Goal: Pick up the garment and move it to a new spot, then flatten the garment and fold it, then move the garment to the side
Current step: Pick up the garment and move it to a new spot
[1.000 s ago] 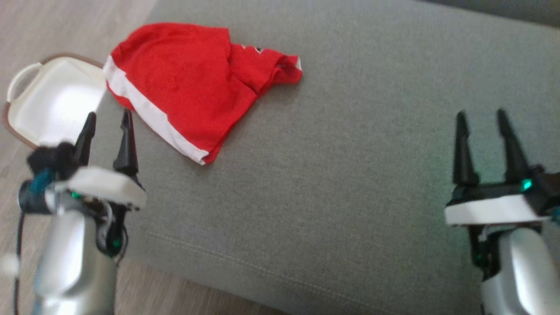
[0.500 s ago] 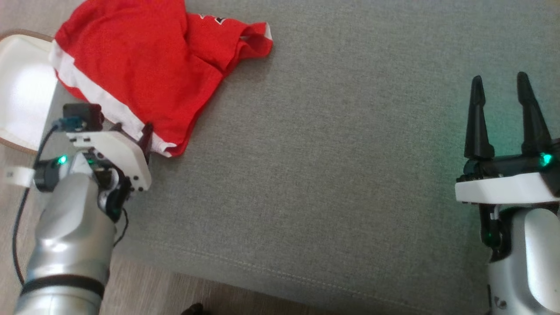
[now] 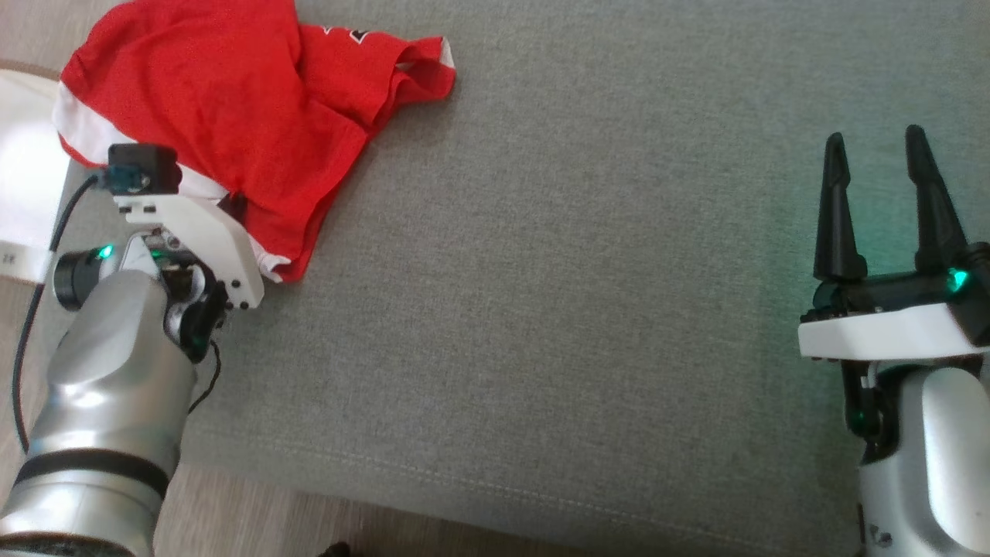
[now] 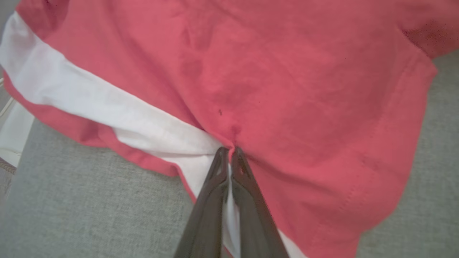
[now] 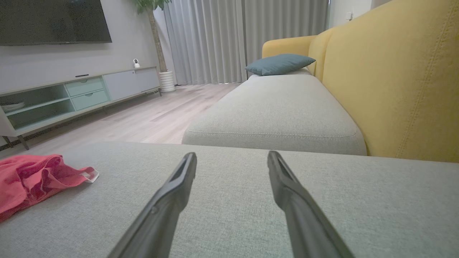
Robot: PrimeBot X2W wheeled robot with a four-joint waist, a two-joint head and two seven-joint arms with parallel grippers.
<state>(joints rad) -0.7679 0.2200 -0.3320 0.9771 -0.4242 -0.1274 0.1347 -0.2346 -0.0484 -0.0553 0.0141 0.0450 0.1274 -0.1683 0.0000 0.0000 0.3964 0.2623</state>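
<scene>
Where everything rests: a grey sofa seat (image 3: 541,309), bare across its middle and right.
Backrest: yellow (image 5: 394,71), upright along the seat's far side in the right wrist view.
Floor: pale wood (image 3: 247,518), running along the near edge of the seat.
Curtains: grey (image 5: 215,36), closed, at the far end of the room.
Cabinet: long and low (image 5: 71,93), against the wall under a dark TV (image 5: 53,21).
Garment: red with a white band (image 3: 232,100), crumpled at the far left corner of the seat. Its left edge reaches the seat's edge, and one sleeve points right.
Tub: white (image 3: 23,155), on the floor just beside the seat's left edge, partly behind the garment.
Cushion: teal (image 5: 279,63), lying on the next seat against the backrest, well apart from the garment.
Left hand: clenched (image 4: 229,152), fingertips pressed together on a fold of the garment where the white band meets the red. The cloth puckers at the tips.
Right hand: released (image 3: 875,139), fingers spread with nothing between them. It sits over bare seat at the right, well apart from the garment.
</scene>
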